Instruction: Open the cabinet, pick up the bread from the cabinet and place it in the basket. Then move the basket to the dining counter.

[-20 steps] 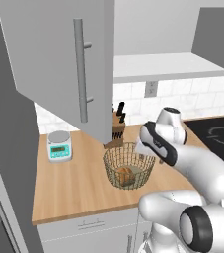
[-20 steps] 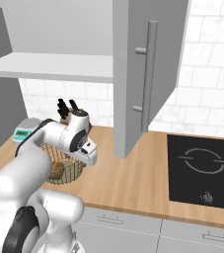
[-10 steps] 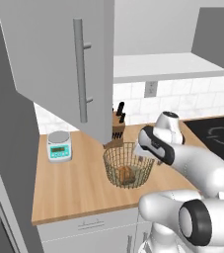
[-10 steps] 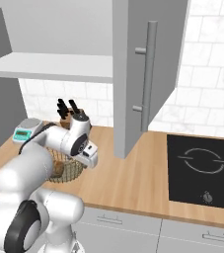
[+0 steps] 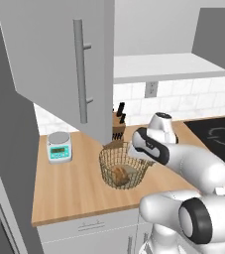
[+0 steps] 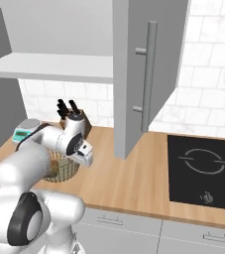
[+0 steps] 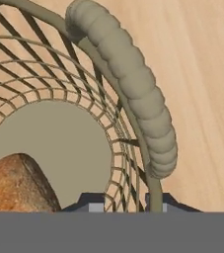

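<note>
The tan wire basket (image 5: 115,159) stands on the wood counter below the open cabinet door (image 5: 59,59). The golden-brown bread (image 5: 120,174) lies inside it on the base disc. In the hand view the bread (image 7: 15,185) sits at the lower left and the thick rim (image 7: 133,84) curves overhead. My gripper (image 7: 128,202) straddles the basket's mesh wall, one fingertip inside and one outside, not closed on it. From the base views the gripper (image 5: 138,158) (image 6: 77,161) sits at the basket's (image 6: 59,171) right rim. The dining counter is out of view.
A kitchen scale (image 5: 58,147) stands left of the basket, a knife block (image 5: 118,126) just behind it. The open cabinet door (image 6: 143,64) hangs over the counter beside the arm. A black cooktop (image 6: 203,171) lies to the right.
The hand has dropped and moved in to the basket's right rim. Basket and bread have shifted slightly left.
</note>
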Robot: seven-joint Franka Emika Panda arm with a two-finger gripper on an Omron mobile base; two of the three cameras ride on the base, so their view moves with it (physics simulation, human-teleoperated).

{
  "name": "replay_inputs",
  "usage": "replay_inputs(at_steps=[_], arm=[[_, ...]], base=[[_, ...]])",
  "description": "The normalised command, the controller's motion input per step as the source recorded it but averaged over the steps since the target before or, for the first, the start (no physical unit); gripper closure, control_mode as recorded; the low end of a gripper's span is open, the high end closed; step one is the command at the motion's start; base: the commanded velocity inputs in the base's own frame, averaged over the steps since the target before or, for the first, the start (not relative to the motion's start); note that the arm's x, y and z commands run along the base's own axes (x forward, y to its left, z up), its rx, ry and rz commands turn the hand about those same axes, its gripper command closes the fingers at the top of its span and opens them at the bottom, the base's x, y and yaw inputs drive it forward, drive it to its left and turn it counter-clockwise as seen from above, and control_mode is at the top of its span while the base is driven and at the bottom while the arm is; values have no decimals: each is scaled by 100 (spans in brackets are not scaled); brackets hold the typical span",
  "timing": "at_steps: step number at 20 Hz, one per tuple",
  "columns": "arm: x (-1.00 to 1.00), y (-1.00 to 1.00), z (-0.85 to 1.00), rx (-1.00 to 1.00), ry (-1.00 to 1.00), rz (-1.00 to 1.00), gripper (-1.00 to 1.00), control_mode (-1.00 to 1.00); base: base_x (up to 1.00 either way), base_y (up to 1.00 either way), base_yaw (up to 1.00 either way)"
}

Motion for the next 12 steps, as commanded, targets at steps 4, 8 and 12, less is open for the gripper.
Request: replay_inputs(at_steps=[4, 8, 12], arm=[[-36, 9, -11, -6, 1, 4, 100, -100], [-66, 1, 39, -9, -2, 0, 100, -100], [-76, 0, 75, -11, -15, -1, 100, -100]], base=[[0, 0, 0], [0, 0, 0], [0, 0, 0]])
